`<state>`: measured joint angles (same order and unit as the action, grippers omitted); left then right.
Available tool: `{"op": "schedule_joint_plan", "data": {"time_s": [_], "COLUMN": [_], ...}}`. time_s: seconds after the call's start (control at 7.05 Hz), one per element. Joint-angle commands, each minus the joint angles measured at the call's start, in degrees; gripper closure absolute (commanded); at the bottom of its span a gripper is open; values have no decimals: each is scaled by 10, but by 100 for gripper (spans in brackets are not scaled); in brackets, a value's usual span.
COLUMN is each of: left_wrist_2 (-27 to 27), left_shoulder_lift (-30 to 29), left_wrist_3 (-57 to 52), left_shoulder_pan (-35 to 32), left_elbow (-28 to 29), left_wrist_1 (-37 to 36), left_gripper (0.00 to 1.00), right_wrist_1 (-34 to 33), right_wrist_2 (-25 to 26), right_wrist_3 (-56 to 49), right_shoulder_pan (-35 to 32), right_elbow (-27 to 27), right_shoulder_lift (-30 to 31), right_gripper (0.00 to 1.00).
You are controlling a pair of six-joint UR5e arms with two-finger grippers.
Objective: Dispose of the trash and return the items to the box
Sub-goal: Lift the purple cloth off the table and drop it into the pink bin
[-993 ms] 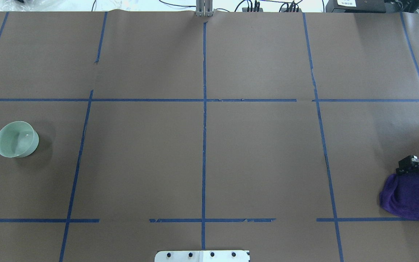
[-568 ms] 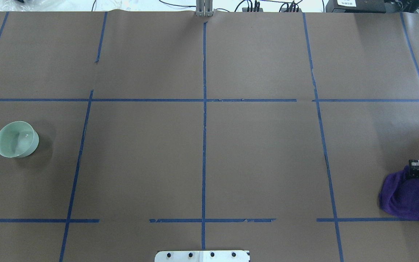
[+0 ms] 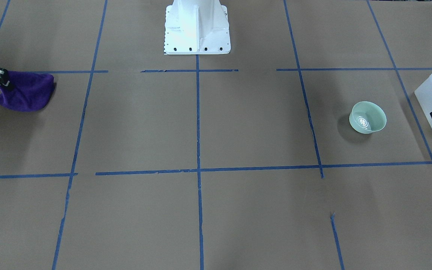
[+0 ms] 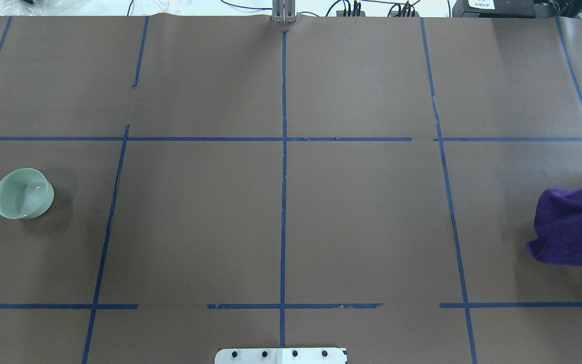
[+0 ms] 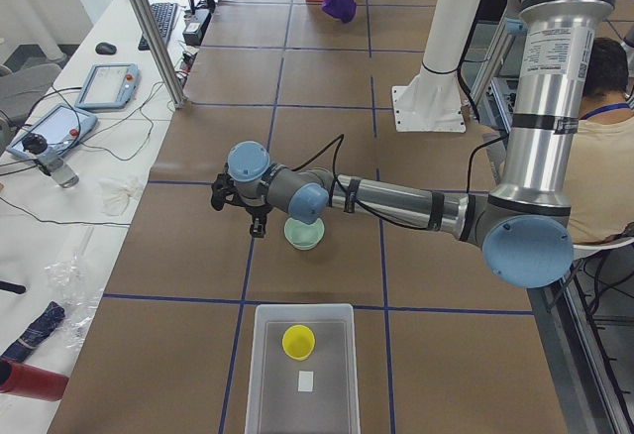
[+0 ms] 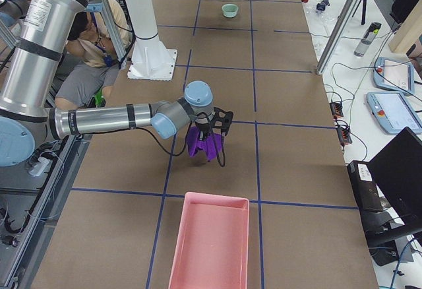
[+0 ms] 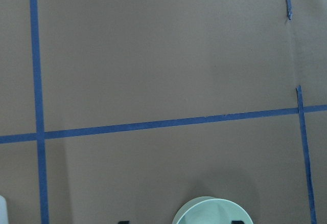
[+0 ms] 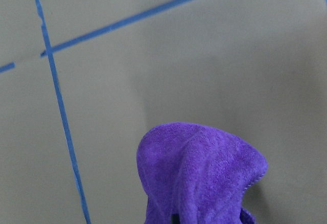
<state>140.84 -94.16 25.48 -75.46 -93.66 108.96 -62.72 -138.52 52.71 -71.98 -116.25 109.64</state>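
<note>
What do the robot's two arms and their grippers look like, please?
Both arms are alike: the left arm and right arm have silver tubular links with pale blue joint caps. A black cable runs along each forearm, and a printed label marks each upper link. The left gripper and right gripper are black.

We see matt brown paper covering the table (image 4: 361, 212), a fuzzy purple cloth (image 4: 569, 227), a smooth glossy mint-green bowl (image 3: 368, 117) and a frosted translucent plastic box (image 3: 428, 95).
</note>
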Motion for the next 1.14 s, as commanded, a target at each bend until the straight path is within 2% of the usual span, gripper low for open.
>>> {"op": "schedule_joint_plan", "data": {"time_s": [0.0,0.14,0.28,0.43,0.57,0.71,0.85,0.99], "left_wrist_2": [-34,-34,-34,-34,-33,-33,-33,-33], "left_shoulder_lift": [1,0,0,0,0,0,-1,-1], "left_wrist_3": [66,70,70,70,70,70,70,70], "left_shoulder_pan": [36,41,42,42,43,47,50,51], "left_elbow": [5,9,9,10,10,10,12,11], "left_wrist_1": [62,63,63,63,63,63,64,67], "left_gripper": [27,27,27,27,27,27,27,27], "right_wrist_1": [-150,-320,-441,-475,-472,-472,-471,-451], "right_wrist_2": [-18,-5,11,52,78,87,88,85], "right_wrist_3": [-188,-352,-510,-608,-673,-731,-737,-735], "right_shoulder_pan": [-150,-217,-284,-317,-334,-345,-346,-345], "right_elbow": [-7,19,86,158,225,258,267,303], "right_shoulder_lift": [-47,-127,-217,-278,-288,-287,-281,-276], "right_gripper": [100,100,100,100,100,100,100,100]}}
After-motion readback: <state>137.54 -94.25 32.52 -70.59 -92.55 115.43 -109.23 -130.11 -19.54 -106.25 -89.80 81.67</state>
